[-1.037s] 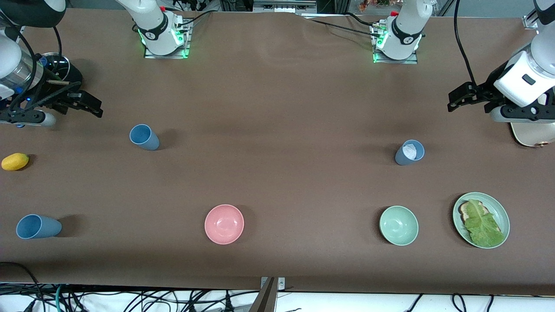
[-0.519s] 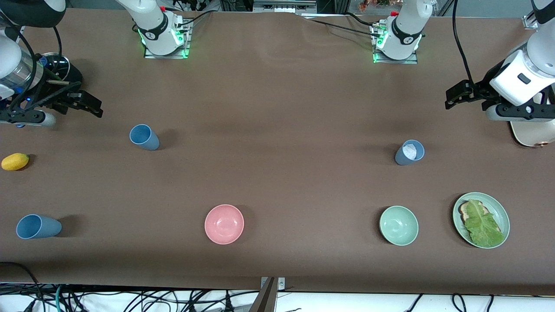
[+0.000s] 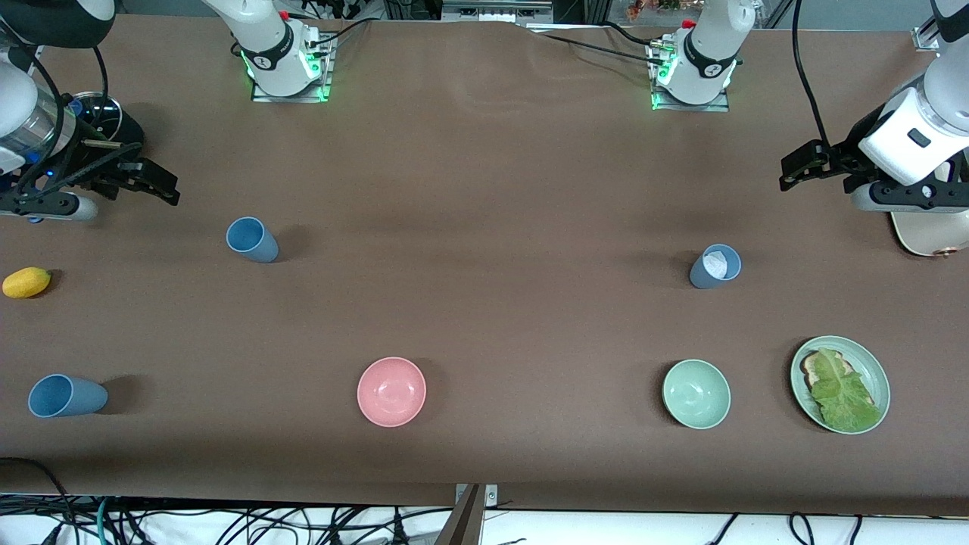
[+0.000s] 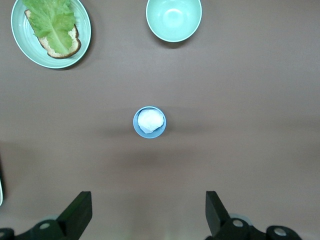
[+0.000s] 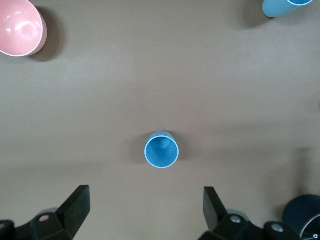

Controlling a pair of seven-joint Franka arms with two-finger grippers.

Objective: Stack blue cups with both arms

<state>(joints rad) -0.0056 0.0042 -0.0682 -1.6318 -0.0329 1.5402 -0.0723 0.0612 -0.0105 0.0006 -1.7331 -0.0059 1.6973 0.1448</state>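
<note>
Cups apart, bowls nearer

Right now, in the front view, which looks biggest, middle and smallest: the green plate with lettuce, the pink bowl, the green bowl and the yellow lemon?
1. green plate: biggest.
2. pink bowl and green bowl: they look almost the same, so I won't rank them.
3. yellow lemon: smallest.
</note>
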